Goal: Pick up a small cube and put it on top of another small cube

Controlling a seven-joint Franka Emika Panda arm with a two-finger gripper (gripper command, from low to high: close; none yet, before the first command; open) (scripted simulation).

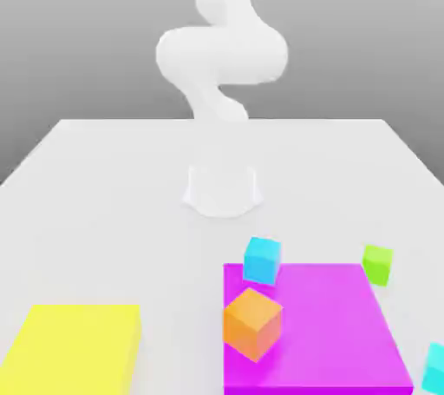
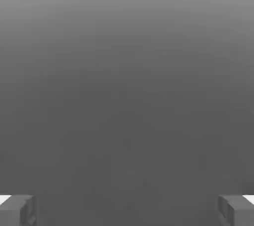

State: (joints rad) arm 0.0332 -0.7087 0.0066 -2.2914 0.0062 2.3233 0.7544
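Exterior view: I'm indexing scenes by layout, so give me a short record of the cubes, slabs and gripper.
sky-cyan cube: near the magenta slab's far edge
orange cube: above or on the magenta slab
lime-green cube: beyond the slab's right edge
turquoise cube: at the exterior view's right border
yellow slab: exterior view's left
fingers: wide apart, nothing between

Bare table [image 1: 173,254] lies open between the yellow block [image 1: 74,350] and the magenta slab [image 1: 321,324], and across the far middle, around the arm's base [image 1: 222,189]. The orange cube [image 1: 252,324] crowds the sky-cyan cube's [image 1: 262,260] near side; its far side is free.
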